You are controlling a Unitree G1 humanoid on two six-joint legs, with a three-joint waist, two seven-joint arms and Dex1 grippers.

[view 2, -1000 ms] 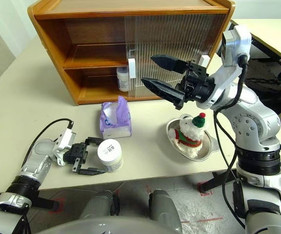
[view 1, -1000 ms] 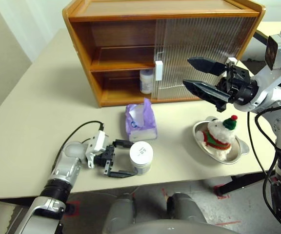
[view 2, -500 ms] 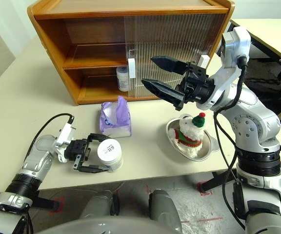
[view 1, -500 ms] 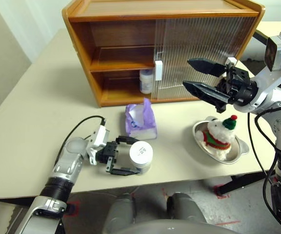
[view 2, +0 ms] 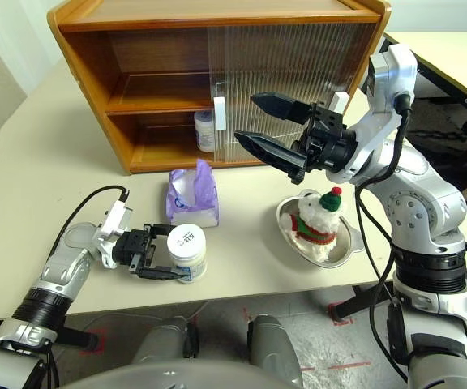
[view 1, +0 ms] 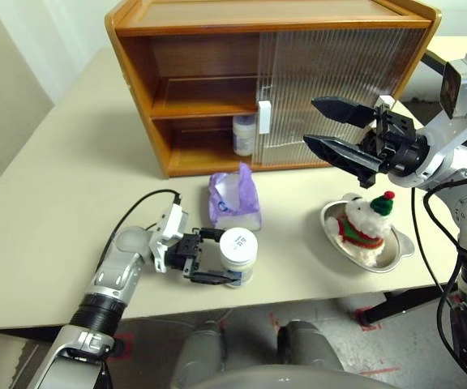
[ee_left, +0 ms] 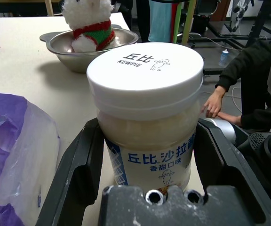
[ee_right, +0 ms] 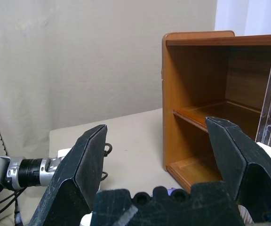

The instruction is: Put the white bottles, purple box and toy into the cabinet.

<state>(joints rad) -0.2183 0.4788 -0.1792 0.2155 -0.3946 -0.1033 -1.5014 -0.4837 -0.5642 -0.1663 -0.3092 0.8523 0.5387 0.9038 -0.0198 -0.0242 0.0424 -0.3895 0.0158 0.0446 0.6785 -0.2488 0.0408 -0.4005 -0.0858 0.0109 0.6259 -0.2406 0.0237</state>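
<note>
One white bottle (view 1: 237, 247) stands near the table's front edge, just in front of the purple box (view 1: 233, 203). My left gripper (view 1: 217, 255) comes at it from the left and is shut on its sides, both fingers (ee_left: 86, 160) pressing the jar (ee_left: 147, 108). I cannot tell whether it is off the table. A second white bottle (view 1: 242, 134) stands on the lower shelf of the cabinet (view 1: 201, 32), beside the sliding door's white handle. The toy (view 1: 363, 223) sits in a silver dish (view 1: 400, 247) to the right. My right gripper (view 1: 310, 121) hangs open and bare above the toy.
The cabinet's left half is open; the ribbed door (view 1: 339, 81) covers its right half. A black cable (view 1: 132, 215) loops off my left wrist. A person's hand (ee_left: 215, 101) and dark sleeve show beyond the table edge. Bare tabletop (view 1: 71, 162) lies to the left.
My left gripper has closed its fingers onto the white bottle and moved slightly up and toward the purple box with it. The right gripper has kept still.
</note>
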